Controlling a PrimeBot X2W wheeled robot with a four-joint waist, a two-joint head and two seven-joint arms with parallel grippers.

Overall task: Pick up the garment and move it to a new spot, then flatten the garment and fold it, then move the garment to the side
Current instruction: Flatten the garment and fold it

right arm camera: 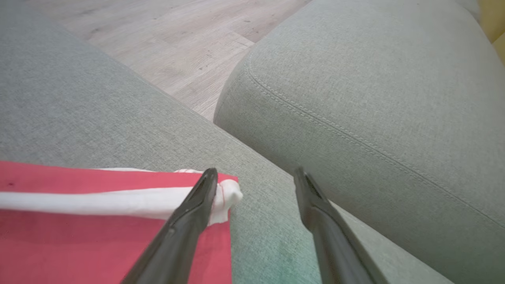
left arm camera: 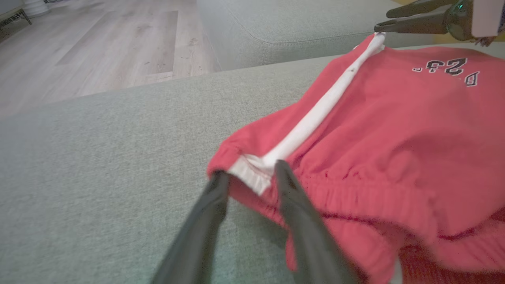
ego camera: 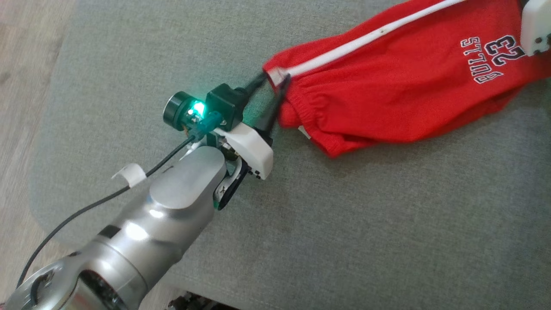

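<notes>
Red shorts [ego camera: 387, 86] lie stretched across a grey sofa cushion [ego camera: 301, 237], their waistband corner between the fingers of the left gripper [ego camera: 275, 78], which straddle the end of the white side stripe [ego camera: 357, 43] with a narrow gap, not pressed together. The silver left forearm [ego camera: 172, 202] reaches in from the lower left, angled toward the cloth. At the stripe's far end the right gripper [right arm camera: 255, 173] stands wide apart, one finger touching the hem, the other over bare cushion. Wooden floor [left arm camera: 98, 47] lies beyond.

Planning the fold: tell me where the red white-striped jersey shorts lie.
The red shorts lie upper right in the head view on the grey fabric cushion, waistband corner at the left gripper.
</notes>
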